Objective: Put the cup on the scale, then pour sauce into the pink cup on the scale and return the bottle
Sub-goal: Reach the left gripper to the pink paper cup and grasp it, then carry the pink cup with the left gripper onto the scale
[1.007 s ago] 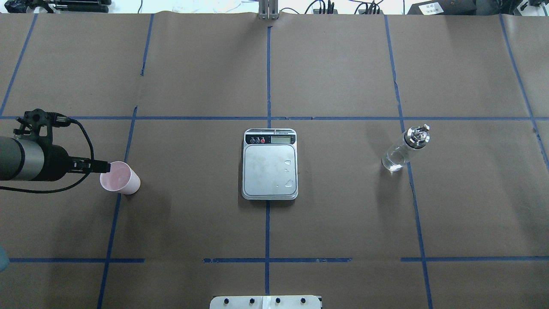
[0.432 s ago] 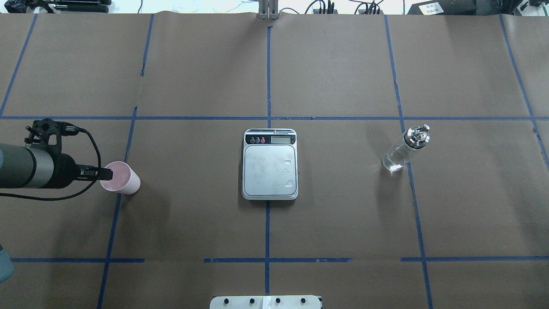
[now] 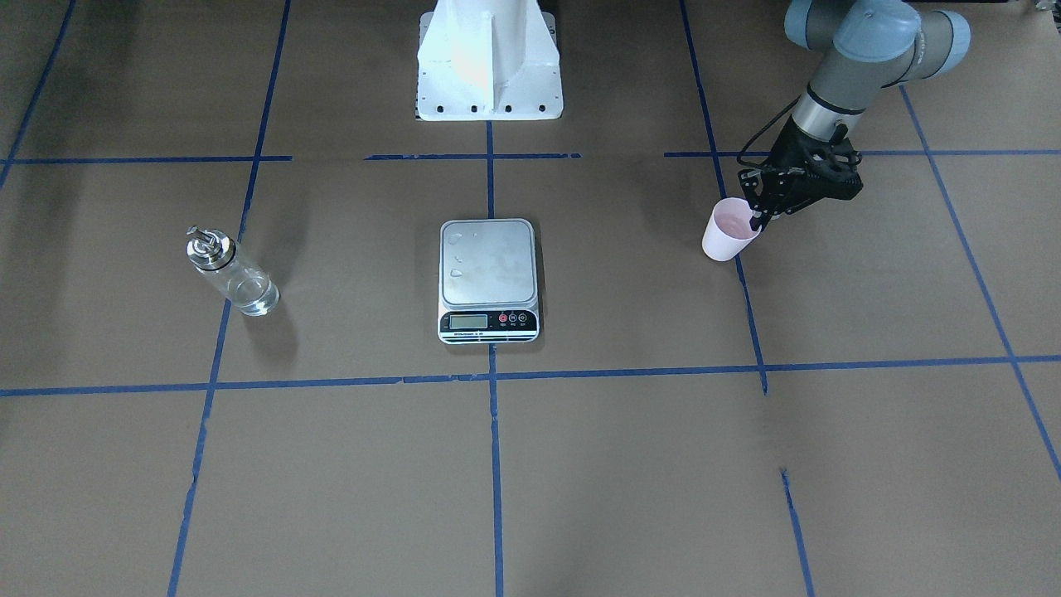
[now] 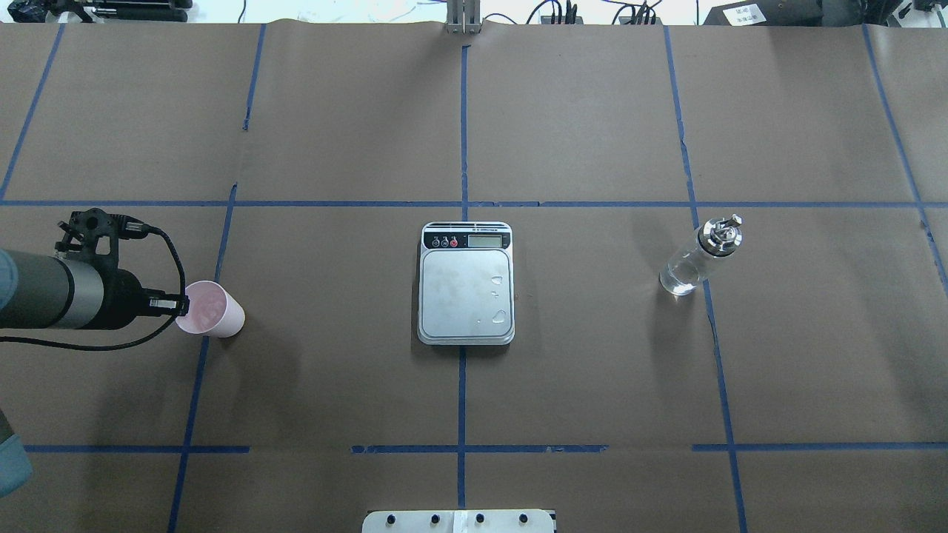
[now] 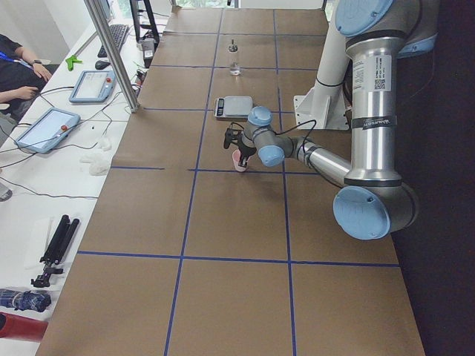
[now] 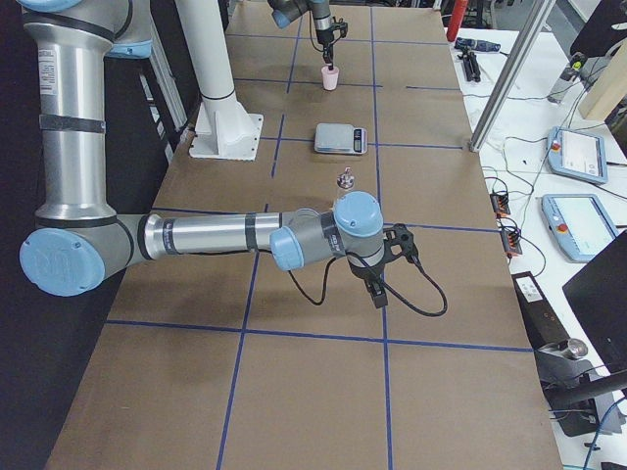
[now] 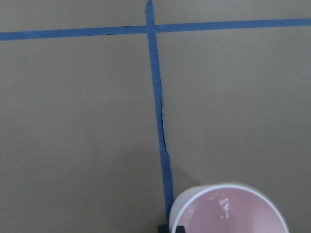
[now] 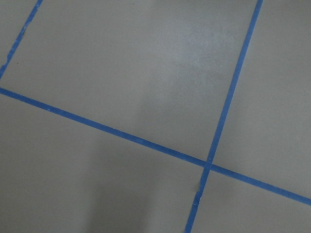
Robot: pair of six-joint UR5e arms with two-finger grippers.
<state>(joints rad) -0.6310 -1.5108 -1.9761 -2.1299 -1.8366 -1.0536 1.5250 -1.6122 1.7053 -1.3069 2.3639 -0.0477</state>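
Cup (image 4: 211,318) is shifting slightly with left pincer (image 4: 180,303), now clenching its rim; carry to scale (image 4: 466,294), well beyond the fingertips, is likely beginning. Right pincer (image 6: 377,297): cannot tell.

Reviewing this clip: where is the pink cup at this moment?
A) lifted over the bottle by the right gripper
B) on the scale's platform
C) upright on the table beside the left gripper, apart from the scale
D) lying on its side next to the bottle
C: the cup stands upright on the table at the left gripper, far from the scale, whose platform holds no cup.
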